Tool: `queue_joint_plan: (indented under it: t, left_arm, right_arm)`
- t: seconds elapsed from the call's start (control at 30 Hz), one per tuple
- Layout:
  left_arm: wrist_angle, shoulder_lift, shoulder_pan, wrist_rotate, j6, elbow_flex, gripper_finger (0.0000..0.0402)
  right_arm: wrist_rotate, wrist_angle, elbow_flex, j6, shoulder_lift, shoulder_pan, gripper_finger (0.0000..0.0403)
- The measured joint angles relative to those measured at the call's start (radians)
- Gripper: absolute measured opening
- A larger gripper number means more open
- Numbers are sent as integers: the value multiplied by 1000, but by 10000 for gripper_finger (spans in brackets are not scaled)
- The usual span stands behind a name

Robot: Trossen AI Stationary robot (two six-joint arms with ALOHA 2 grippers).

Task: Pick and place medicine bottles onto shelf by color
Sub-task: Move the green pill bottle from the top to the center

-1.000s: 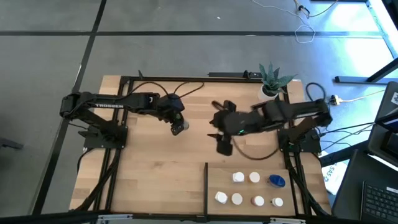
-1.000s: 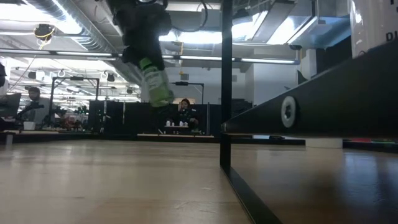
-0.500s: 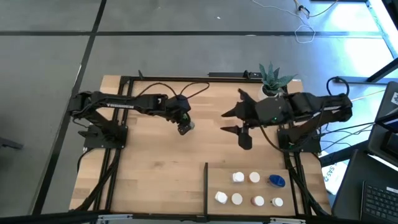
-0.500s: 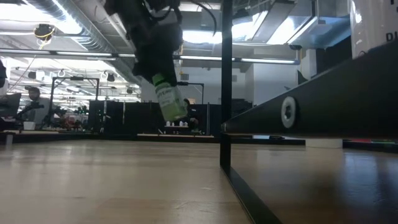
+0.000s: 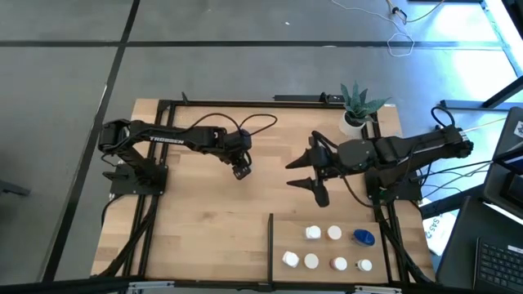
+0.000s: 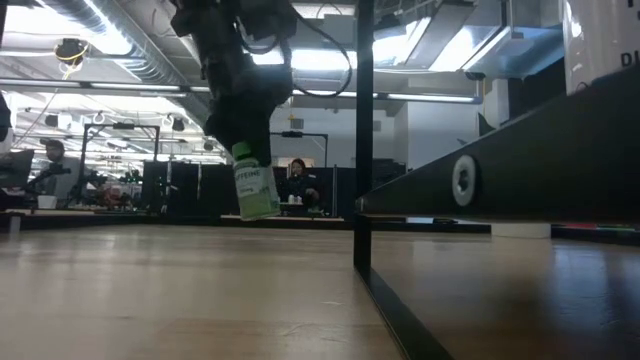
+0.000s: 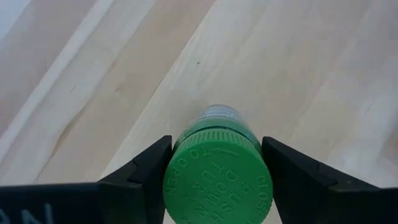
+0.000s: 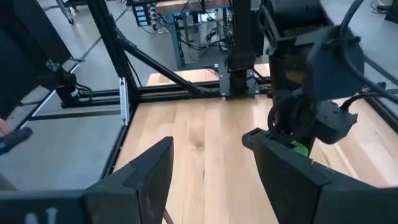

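My left gripper (image 5: pixel 240 168) is over the middle of the table, shut on a medicine bottle (image 6: pixel 255 186) with a green cap (image 7: pixel 217 177) and a white label. My right gripper (image 5: pixel 309 174) hovers open to the right of it with nothing between its fingers; in its wrist view (image 8: pixel 214 180) it faces the left arm and the bottle. The shelf (image 5: pixel 327 249) is the wood patch at the near right, beside a black divider bar (image 5: pixel 270 243). Several white-capped bottles (image 5: pixel 313 233) and a blue one (image 5: pixel 364 238) stand on it. My left gripper pinches the bottle at its green cap (image 7: pixel 177 163) between the two fingers (image 7: pixel 146 174), one on each side. The fingers slant down from the table's left. The bottle hangs below them, nearly upright with its base down, clear of the table.
A potted green plant (image 5: pixel 357 104) stands at the far right corner. Black frame rails (image 5: pixel 163 104) run around the table. In the low view a black upright post (image 6: pixel 364 140) stands at the divider. People sit in the room beyond the table.
My left gripper has sunk toward the table with the bottle, which has swung from tilted to nearly upright and stays clear of the wood. My right gripper has drawn back toward the table's right edge and tipped up closer to level, staying open.
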Motion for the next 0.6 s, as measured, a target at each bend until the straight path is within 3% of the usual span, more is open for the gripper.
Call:
queue_joint_plan:
  t: [0.27, 0.43, 0.6]
  left_arm:
    - [-86, 0, -6, -1, -49, 0, 209]
    - [-94, 0, -15, 12, -76, 0, 209]
    - [-109, 0, -26, 23, -102, 0, 209]
  right_arm:
    - [-26, 91, -97, -7, 0, 0, 225]
    - [59, 131, -137, -34, 0, -7, 225]
    - [67, 127, -158, -33, 1, -28, 225]
